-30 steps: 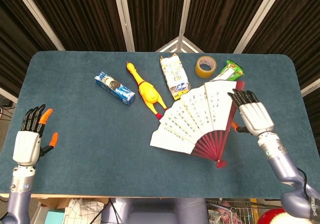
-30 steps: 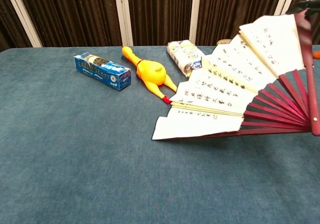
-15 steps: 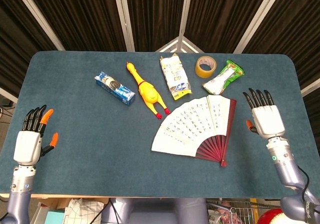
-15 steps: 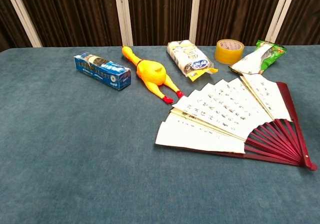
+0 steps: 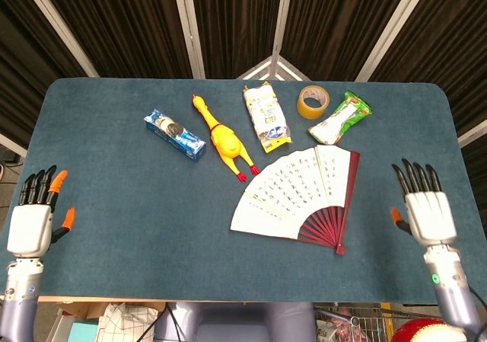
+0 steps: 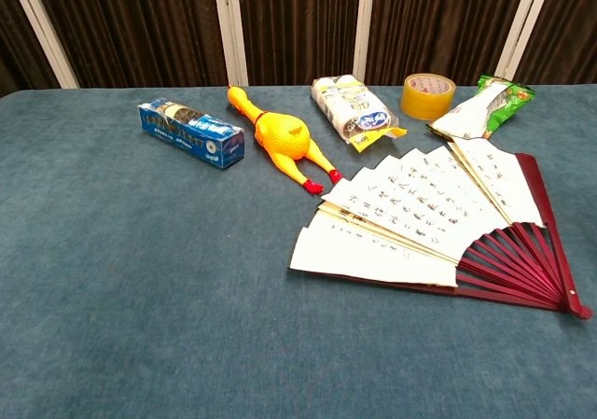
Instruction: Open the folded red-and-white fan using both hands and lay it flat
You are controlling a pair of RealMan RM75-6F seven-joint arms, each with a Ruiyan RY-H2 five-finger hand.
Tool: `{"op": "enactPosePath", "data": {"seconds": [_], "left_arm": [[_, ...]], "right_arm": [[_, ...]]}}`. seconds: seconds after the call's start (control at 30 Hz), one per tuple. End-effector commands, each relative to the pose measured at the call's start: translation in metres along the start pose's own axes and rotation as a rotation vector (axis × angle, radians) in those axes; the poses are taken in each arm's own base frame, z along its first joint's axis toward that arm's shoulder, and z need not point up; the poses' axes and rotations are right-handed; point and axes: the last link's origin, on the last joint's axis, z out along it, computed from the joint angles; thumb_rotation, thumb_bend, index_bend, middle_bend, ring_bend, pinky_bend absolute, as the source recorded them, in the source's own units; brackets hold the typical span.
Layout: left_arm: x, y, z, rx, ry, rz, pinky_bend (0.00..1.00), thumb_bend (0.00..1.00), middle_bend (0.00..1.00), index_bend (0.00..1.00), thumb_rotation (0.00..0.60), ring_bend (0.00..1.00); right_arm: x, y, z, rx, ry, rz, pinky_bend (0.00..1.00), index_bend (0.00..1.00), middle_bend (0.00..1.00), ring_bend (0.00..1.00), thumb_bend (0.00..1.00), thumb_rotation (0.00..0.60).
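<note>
fan (image 5: 300, 193) flat, spread, well apart from our hands | left hand (image 5: 30, 224) fingers apart, empty | right hand (image 5: 426, 211) fingers apart, empty

Blue table (image 5: 114, 197): fan (image 5: 300, 193), rubber chicken (image 5: 222, 138), tape (image 5: 312, 101), perhaps snack packs.

Writing shows on several things, but almost none of it can be read.

The fan (image 6: 424, 209), lower right of the chest view, carries columns of black brush characters on its white leaf, too small to make out. The blue box (image 6: 190, 133) at upper left has pale lettering along its side, blurred. The white-and-yellow packet (image 6: 352, 109) and the green-and-white packet (image 6: 485, 104) near the top bear print that cannot be deciphered either.
</note>
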Motion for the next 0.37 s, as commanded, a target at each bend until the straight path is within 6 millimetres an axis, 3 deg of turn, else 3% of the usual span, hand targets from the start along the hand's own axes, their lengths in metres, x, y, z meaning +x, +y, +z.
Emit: {"op": "enactPosePath", "data": {"seconds": [0.03, 0.23, 0.37], "left_arm": [[0.017, -0.006, -0.018, 0.08, -0.06, 0.054, 0.01, 0.55, 0.0, 0.09, 0.6, 0.0], [0.03, -0.011, -0.026, 0.129, -0.09, 0.069, 0.01, 0.55, 0.0, 0.09, 0.6, 0.0], [0.034, -0.012, -0.028, 0.135, -0.098, 0.067, 0.01, 0.55, 0.0, 0.09, 0.6, 0.0]], "right_arm": [[-0.005, 0.003, -0.032, -0.009, 0.012, 0.066, 0.0, 0.0, 0.01, 0.05, 0.35, 0.6], [-0.007, 0.013, -0.055, -0.053, 0.087, 0.083, 0.01, 0.0, 0.01, 0.05, 0.35, 0.6], [-0.006, 0.017, -0.057, -0.056, 0.119, 0.099, 0.01, 0.0, 0.01, 0.05, 0.35, 0.6]]}}
